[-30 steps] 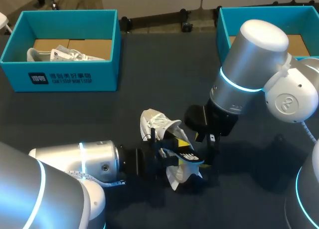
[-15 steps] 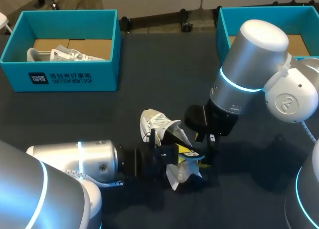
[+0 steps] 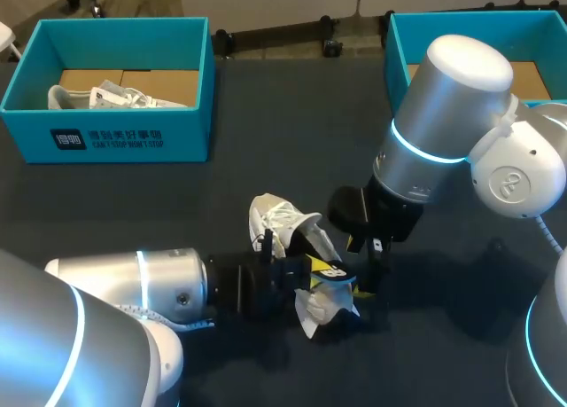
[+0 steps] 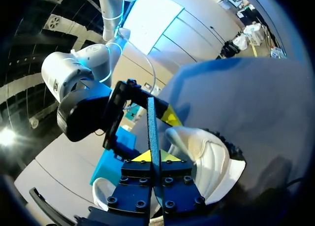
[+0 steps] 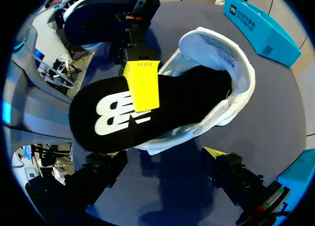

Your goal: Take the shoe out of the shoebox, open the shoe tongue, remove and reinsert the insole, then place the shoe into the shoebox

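Observation:
A white shoe (image 3: 282, 219) lies on the dark table near the middle. Its black insole (image 3: 335, 272) with a white logo sticks out of the shoe's opening. My left gripper (image 3: 312, 267) comes in from the left and is shut on the insole's free end. In the left wrist view the insole's thin edge (image 4: 153, 125) runs up from between the yellow tips of that gripper (image 4: 153, 156), with the shoe (image 4: 209, 157) beside it. My right gripper (image 3: 367, 247) hangs open just right of the shoe. In the right wrist view the insole (image 5: 123, 113) and shoe (image 5: 224, 73) lie ahead of its spread fingers (image 5: 167, 163).
A teal shoebox (image 3: 106, 141) at the back left holds another white shoe (image 3: 115, 95). A second teal shoebox (image 3: 399, 43) stands at the back right, partly hidden by my right arm. Bare dark table lies between the boxes.
My left gripper has shut on the insole's end and drawn it slightly left. The right arm has stayed still.

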You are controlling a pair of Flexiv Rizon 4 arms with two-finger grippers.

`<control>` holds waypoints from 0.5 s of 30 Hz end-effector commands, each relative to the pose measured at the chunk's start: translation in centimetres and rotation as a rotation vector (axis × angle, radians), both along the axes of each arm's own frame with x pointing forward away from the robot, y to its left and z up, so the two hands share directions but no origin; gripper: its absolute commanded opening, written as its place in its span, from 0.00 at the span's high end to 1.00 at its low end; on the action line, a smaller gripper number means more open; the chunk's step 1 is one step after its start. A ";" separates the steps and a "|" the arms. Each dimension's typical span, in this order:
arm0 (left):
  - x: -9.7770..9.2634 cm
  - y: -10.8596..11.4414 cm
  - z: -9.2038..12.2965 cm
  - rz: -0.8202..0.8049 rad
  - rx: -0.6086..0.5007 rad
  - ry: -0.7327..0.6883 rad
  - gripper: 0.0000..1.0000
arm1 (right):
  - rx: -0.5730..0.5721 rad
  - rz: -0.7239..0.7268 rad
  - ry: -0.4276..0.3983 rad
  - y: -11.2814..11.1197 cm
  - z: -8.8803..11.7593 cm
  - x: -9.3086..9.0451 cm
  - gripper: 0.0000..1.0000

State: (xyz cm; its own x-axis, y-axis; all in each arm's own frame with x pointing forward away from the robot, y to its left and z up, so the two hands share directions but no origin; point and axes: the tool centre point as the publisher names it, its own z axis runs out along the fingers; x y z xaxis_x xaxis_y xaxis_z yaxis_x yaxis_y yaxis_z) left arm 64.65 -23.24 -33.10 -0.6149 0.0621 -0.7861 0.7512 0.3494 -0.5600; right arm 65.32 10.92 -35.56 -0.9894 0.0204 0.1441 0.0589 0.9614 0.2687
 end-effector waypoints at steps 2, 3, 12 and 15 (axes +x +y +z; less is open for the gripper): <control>0.8 -0.5 -0.8 0.017 0.031 -0.009 1.00 | -0.002 -0.001 -0.001 0.1 -0.1 0.0 0.00; 0.9 -0.4 -1.0 0.018 0.034 -0.011 1.00 | -0.002 -0.001 -0.001 0.1 -0.1 0.0 0.00; 1.6 -0.1 -1.4 0.029 0.062 -0.021 1.00 | -0.002 -0.001 -0.001 0.1 -0.1 0.0 0.00; 1.2 0.1 -1.1 0.022 0.045 -0.008 0.79 | -0.002 -0.001 -0.001 0.1 -0.1 0.0 0.00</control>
